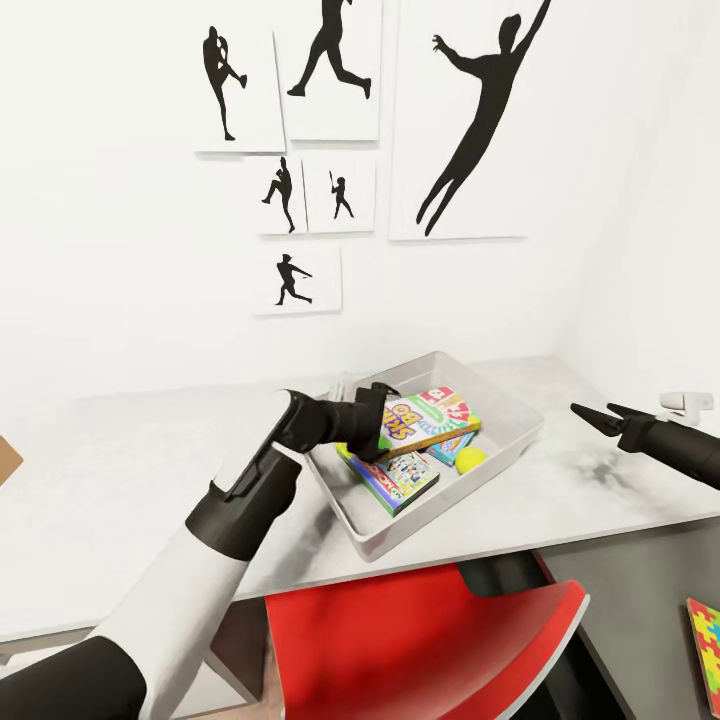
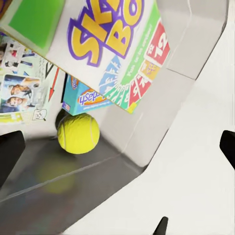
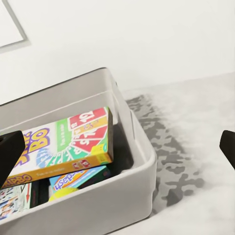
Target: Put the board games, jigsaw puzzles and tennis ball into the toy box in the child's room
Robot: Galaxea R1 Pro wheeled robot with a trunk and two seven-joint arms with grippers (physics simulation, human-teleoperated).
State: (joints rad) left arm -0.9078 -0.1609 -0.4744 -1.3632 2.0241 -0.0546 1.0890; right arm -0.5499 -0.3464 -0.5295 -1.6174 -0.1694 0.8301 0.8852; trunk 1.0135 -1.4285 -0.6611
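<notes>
The light grey toy box (image 1: 455,520) stands on the pale table (image 1: 120,470). Inside it a yellow-and-green board game (image 1: 432,417) leans tilted over a small blue board game (image 1: 452,445). A third board game (image 1: 397,481) lies flat beside them, and the tennis ball (image 1: 470,459) rests on the box floor. My left gripper (image 1: 379,422) is open over the box's left part, with nothing between its fingers. In the left wrist view the tennis ball (image 2: 78,132) sits under the tilted game (image 2: 110,41). My right gripper (image 1: 592,408) is open, right of the box. One jigsaw puzzle (image 1: 706,640) lies on the dark top.
A red chair (image 1: 430,640) is tucked under the table's front edge. The small white thing at the far right is part of my right arm. A brown corner (image 1: 8,458) shows at the left edge. Silhouette posters (image 1: 460,120) hang on the white wall behind.
</notes>
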